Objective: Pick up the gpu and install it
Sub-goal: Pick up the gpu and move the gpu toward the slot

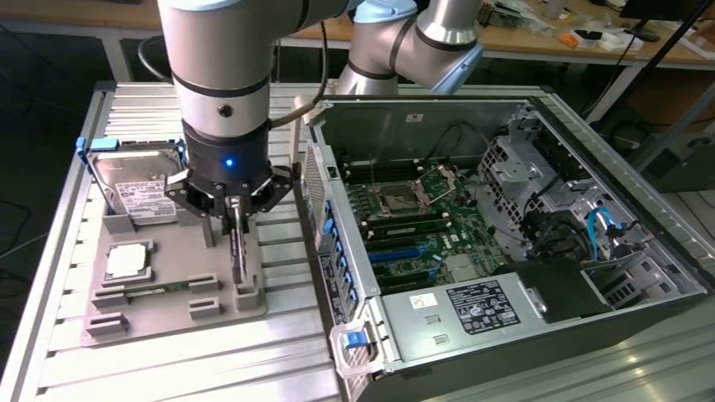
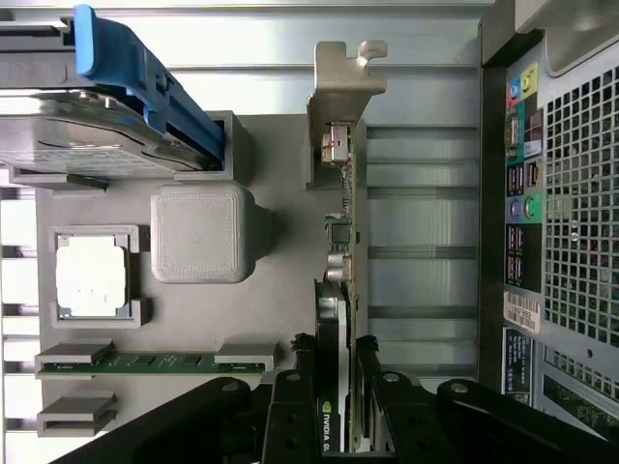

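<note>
Wrist view: pincer (image 2: 332,353) grips gpu (image 2: 342,217), hard drive (image 2: 77,135) and case (image 2: 571,193) flanking.

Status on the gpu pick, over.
Gripper shut on the gpu, fingers on both faces. It hangs on edge just clear of the grey holder. Open case close beside, on the exterior view's right.

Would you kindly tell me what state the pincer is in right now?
Pincer: closed on the gpu, which hangs on edge just clear of the grey holder.
</note>
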